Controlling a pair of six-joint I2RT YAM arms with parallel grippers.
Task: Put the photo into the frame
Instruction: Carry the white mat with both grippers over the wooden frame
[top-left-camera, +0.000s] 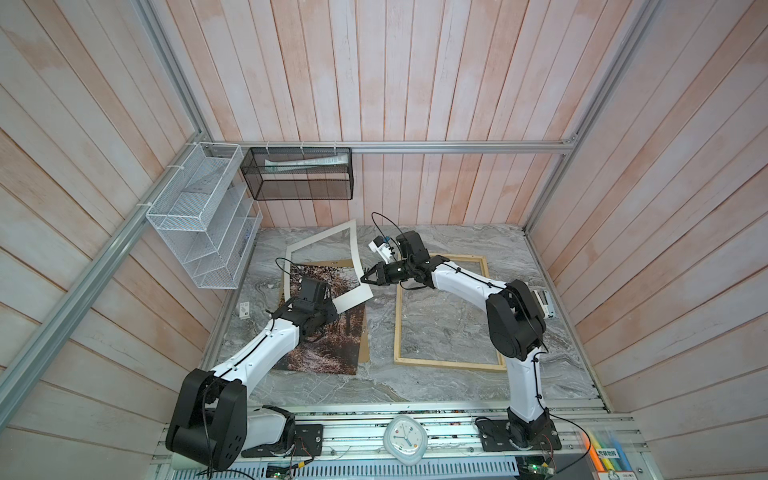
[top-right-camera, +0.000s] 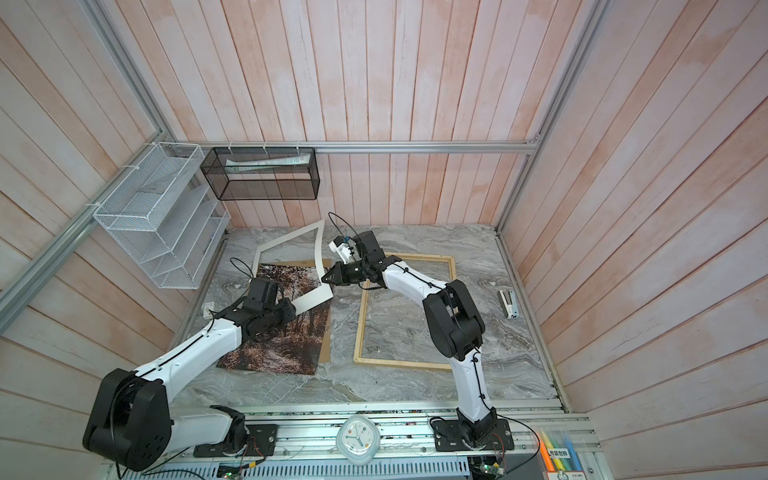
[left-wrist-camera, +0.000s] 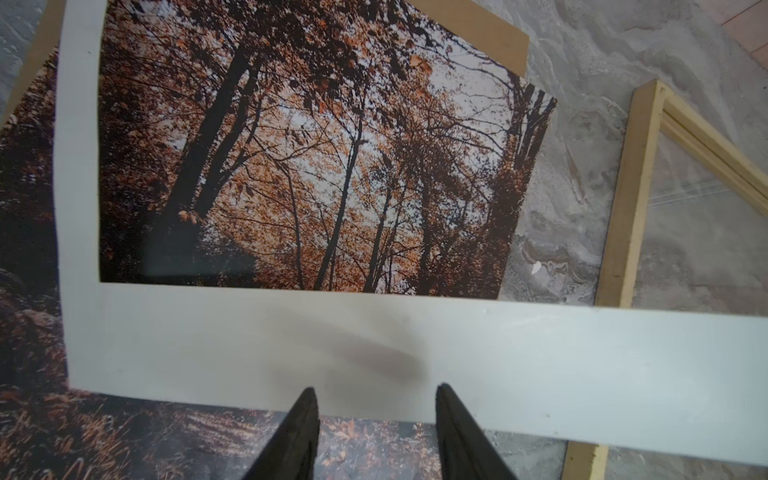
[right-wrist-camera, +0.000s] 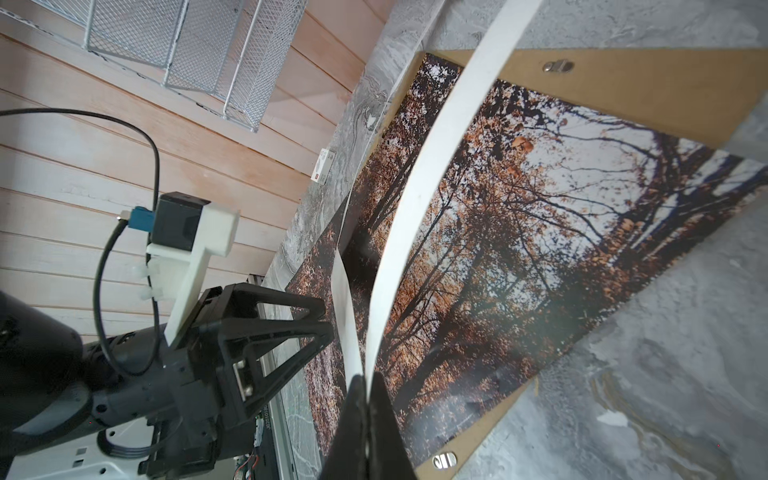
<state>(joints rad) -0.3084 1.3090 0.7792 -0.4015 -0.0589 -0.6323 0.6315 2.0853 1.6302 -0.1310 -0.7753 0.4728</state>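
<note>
Grey marble-pattern tabletop (top-left-camera: 415, 386), pink-white plank walls on three sides.

Right gripper (right-wrist-camera: 366, 380): fingers pressed together on the edge of a white mat board with a rectangular window (top-left-camera: 353, 297). The board is thin and bows upward away from the pinch.

Left gripper (left-wrist-camera: 376, 395): fingers spread, tips level with the near edge of the mat board's wide strip. Contact not clear from either wrist view.

Mat board overlies the far part of the photo (top-left-camera: 324, 357), a large autumn-forest print with orange-brown leaves and dark trunks. It lies face up and flat on a plain brown backing board (top-left-camera: 365, 345). Backing board shows past the print along its far and right edges, and metal turn clips (right-wrist-camera: 559, 65) sit on it. Left arm hangs over the print's middle in both top views.

Just right of the backing board, apart from it, the frame (top-left-camera: 398, 324) lies flat. It is a rectangle of thin pale wood slats, marble showing through its opening. Right arm crosses its far end.

Containers:
- Black mesh wall basket (top-left-camera: 299, 174) on the back rail, with a pale printed packet (top-left-camera: 307, 160) lying in it.
- White wire tiered rack (top-left-camera: 199, 216) on the left wall, contents too faint to name.
- Clear plastic box (top-left-camera: 607, 454) at front right, with coloured markers (top-left-camera: 604, 440) standing in it.

Elsewhere:
- White clock (top-left-camera: 405, 440) on the front rail.
- Small white box (top-left-camera: 244, 309) at the left table edge.
- Pale stapler (top-right-camera: 508, 303) near the right edge.
</note>
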